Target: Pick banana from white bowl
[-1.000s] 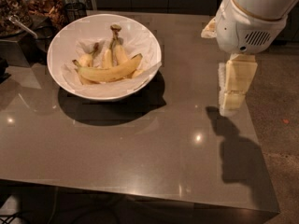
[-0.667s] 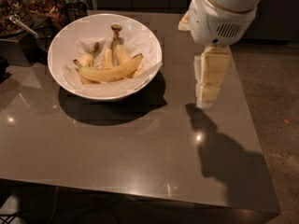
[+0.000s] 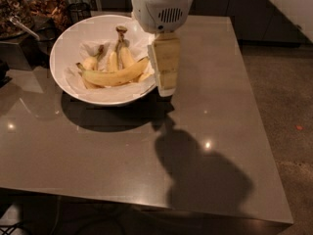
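Observation:
The white bowl (image 3: 73,89) stands at the back left of the grey table, lined with crumpled white paper. The banana (image 3: 115,76) lies across its front, long, yellow and curved, with a dark tip at the left. Shorter bananas joined at a dark stem (image 3: 119,55) lie behind it. My gripper (image 3: 165,84) hangs from the white arm just at the bowl's right rim, its cream fingers pointing down beside the banana's right end. It holds nothing.
The table (image 3: 146,170) runs forward and right from the bowl; its right edge drops to the floor (image 3: 288,111). Glass jars with dark contents (image 3: 46,6) and a metal utensil (image 3: 22,27) stand at the back left.
My arm and gripper have moved left from the table's right side to the bowl's right rim. The bowl has stayed in place. The bananas have not moved.

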